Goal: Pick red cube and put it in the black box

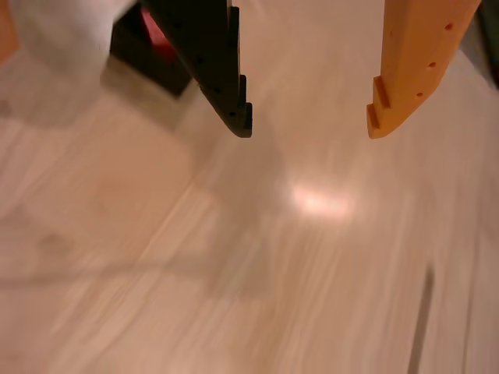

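In the wrist view the tool [310, 128] enters from the top of the frame with its two fingers spread wide apart, one black [218, 70] at upper centre and one orange [413, 70] at upper right, and nothing between them. The picture is blurred. At the upper left, partly behind the black finger, the black box [144, 58] sits on the pale wood-grain tabletop [234, 273], with the red cube [158, 39] showing inside it.

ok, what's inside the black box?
A red object sits inside the black box, likely the cube. The black finger covers part of both, and the frame is blurred.
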Controlling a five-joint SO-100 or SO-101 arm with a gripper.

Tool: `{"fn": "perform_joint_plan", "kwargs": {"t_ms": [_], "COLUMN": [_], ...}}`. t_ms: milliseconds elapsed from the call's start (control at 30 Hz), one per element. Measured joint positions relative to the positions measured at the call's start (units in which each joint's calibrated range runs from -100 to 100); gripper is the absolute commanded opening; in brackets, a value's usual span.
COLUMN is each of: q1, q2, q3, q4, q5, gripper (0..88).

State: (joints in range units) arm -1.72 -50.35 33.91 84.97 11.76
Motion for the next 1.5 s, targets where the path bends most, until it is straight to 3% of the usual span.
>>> {"fn": "perform_joint_plan", "kwargs": {"t_ms": [200, 367, 600, 700, 1100, 1500], "q1": [6.71, 7.32, 7.09, 7.24, 10.14, 10.52], "q2": [-12.68, -19.64, -24.53, -26.19, -39.12, -44.84], "q3": [18.15, 34.49, 41.44, 45.24, 58.33, 59.68], "q4": [-6.90, -13.89, -15.38, -16.08, -16.25, -14.24], "q5": [-1.04, -6.17, -6.74, -6.74, -6.92, -6.34], "gripper": [23.1, 11.8, 8.3, 0.5, 1.1, 1.1]}}
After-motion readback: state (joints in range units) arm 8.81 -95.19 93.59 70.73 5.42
